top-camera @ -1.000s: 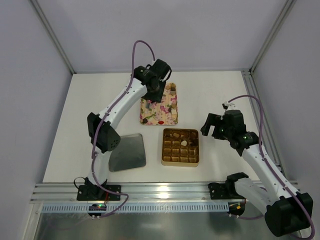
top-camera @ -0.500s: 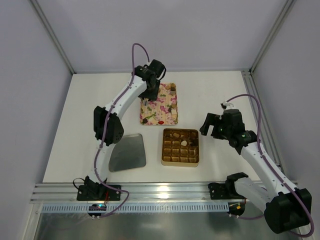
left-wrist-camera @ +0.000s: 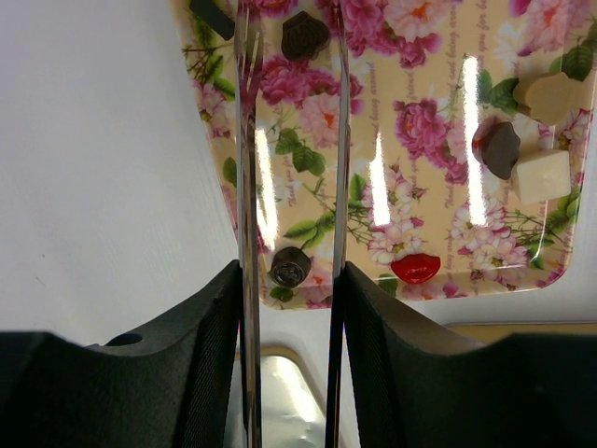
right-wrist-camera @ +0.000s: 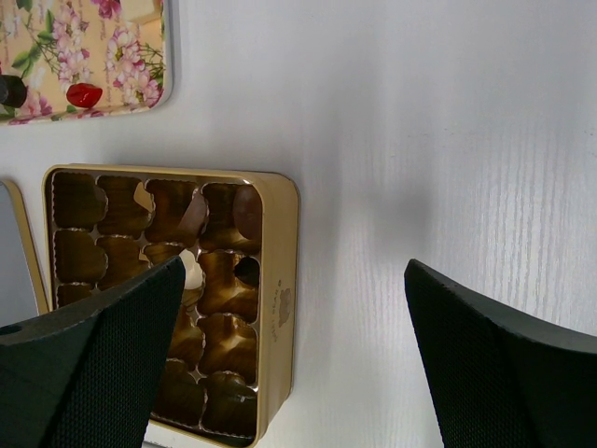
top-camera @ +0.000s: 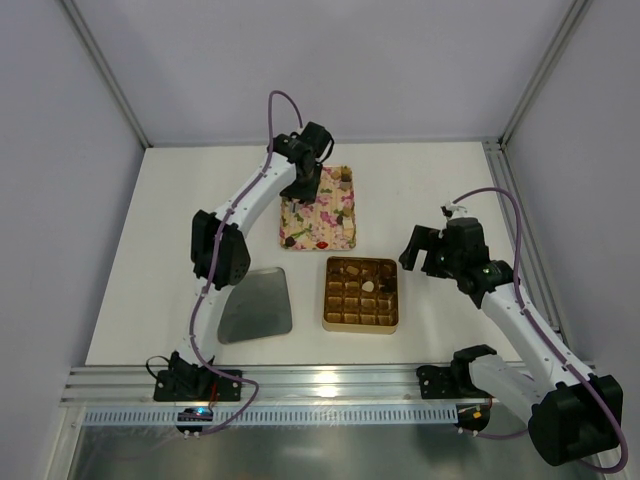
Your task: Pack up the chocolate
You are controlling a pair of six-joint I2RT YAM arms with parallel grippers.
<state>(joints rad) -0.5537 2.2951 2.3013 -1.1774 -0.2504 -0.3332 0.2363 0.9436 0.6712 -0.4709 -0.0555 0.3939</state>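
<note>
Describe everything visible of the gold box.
The gold box is square and shiny, with a raised rim and a grid of brown-gold cells. Most cells look empty; one holds a pale chocolate. It lies flat on the white table, just nearer than the floral tray, apart from it.

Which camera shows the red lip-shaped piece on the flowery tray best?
The left wrist view: the red lip-shaped piece is large and sharp near the edge of the floral tray. The right wrist view catches it small in its top left corner; the top view shows only a red speck.
</note>
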